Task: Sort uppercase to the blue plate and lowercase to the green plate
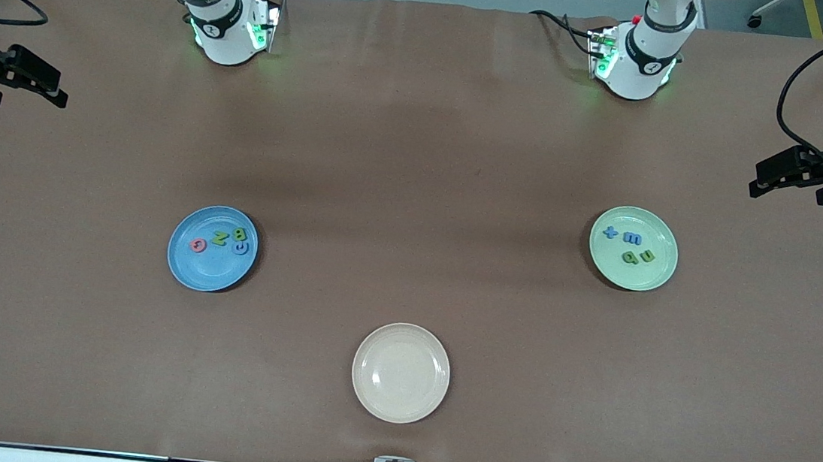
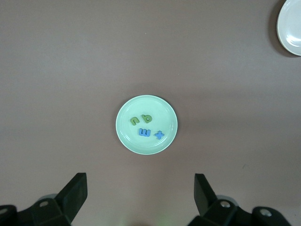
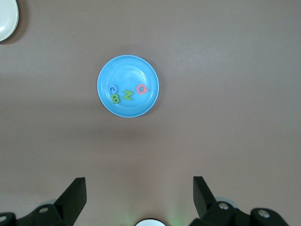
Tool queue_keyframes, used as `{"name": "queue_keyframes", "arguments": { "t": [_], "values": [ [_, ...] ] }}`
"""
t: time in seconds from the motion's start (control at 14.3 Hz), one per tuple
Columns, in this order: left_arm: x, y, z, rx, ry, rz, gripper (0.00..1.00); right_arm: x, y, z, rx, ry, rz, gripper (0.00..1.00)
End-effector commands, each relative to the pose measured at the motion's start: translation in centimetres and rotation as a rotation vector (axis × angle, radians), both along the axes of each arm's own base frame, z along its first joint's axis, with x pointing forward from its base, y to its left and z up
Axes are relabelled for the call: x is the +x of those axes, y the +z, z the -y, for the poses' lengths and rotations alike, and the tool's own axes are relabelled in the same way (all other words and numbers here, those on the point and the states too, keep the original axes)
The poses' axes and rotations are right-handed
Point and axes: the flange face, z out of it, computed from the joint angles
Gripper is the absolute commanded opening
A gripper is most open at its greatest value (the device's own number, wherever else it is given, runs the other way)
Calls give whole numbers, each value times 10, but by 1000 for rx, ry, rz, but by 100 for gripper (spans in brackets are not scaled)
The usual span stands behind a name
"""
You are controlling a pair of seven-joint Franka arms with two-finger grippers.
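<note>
Front view: brown counter (image 1: pixel 419 149) with three plates; both arms wait, drawn back toward their own ends of the counter.
Right gripper (image 1: pixel 22 84): high over the counter's edge at the right arm's end, fingers spread wide, holding nothing; the right wrist view shows both fingers (image 3: pixel 75 195) far apart with bare counter between them.
Blue plate (image 1: pixel 191 264): toward the right arm's end, nearer to the front camera than the arm bases.
Uppercase letters: all four lie on the blue plate, in the part of it farthest from the front camera.
Red-pink Q (image 1: pixel 198 244): at the end of the row nearest the right arm's end.
Green N (image 1: pixel 220 237): just beside the Q, between it and the B.
Green B (image 1: pixel 241 233): beside the N.
Blue G (image 1: pixel 241 247): touching or just beside the B, a little nearer to the front camera.
Beige plate (image 1: pixel 401 373): midway along the counter, nearest to the front camera, nothing on it.
Green plate (image 1: pixel 653 273): toward the left arm's end.
Lowercase letters: all four lie on the green plate.
Blue x (image 1: pixel 611 232): beside the blue m (image 1: pixel 632 239).
Olive-green q (image 1: pixel 630 257): beside the olive-green u (image 1: pixel 648 256), both nearer to the front camera than the x and m.
Left gripper (image 1: pixel 794 173): high over the counter's edge at the left arm's end, fingers (image 2: pixel 75 193) wide apart and holding nothing.
</note>
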Motion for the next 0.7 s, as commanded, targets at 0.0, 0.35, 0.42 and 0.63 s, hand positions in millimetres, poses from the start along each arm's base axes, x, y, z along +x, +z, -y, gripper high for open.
{"name": "queue_keyframes", "arguments": {
  "t": [0.0, 0.35, 0.42, 0.63],
  "values": [
    [-3, 0, -1, 18, -13, -8, 100, -12, 4, 1, 0, 8, 5, 100],
    [-4, 3, 0, 20, -14, -4, 100, -17, 9, 0, 0, 10, 3, 100],
    [-3, 2, -2, 21, -11, -5, 100, -17, 8, 0, -1, 10, 0, 100],
    [-5, 4, 0, 22, -13, 0, 100, -16, 7, -1, 0, 11, 5, 100]
  ]
}}
